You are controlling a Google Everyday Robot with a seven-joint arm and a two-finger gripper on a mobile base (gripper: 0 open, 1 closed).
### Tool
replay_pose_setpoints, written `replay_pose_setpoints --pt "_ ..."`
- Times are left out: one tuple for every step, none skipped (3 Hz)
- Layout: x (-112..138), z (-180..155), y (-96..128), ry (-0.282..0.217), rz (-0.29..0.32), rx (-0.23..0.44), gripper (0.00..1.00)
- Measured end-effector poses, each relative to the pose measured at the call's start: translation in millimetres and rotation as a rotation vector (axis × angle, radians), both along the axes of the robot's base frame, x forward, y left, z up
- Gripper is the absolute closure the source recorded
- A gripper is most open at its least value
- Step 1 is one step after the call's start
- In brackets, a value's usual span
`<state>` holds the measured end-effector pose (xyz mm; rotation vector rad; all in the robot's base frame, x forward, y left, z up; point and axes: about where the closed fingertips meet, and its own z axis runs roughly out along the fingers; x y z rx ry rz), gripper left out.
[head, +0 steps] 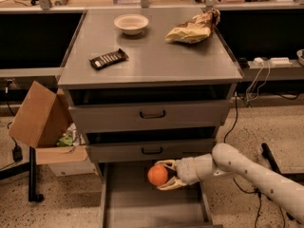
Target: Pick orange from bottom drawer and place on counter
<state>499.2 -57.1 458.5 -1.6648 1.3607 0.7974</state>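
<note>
The orange (157, 175) is a small round fruit held between the two pale fingers of my gripper (162, 175), just above the open bottom drawer (128, 208). My white arm reaches in from the lower right. The gripper sits right below the front of the middle drawer (152, 150). The counter (156, 56) is the grey cabinet top higher up in the view.
On the counter lie a white bowl (131, 23), a dark candy bar (109, 59) and a crumpled tan chip bag (194, 28). An open cardboard box (40, 122) stands left of the cabinet. Cables run along the floor at right.
</note>
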Motion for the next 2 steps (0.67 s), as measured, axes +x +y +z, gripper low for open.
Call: replay_pose_setpoints --pt "-25.7 51.8 8.5 -0.081 0.05 -0.001 1.0" --pt "-31.4 58.6 11.9 -0.087 0.064 -0.007 1.0"
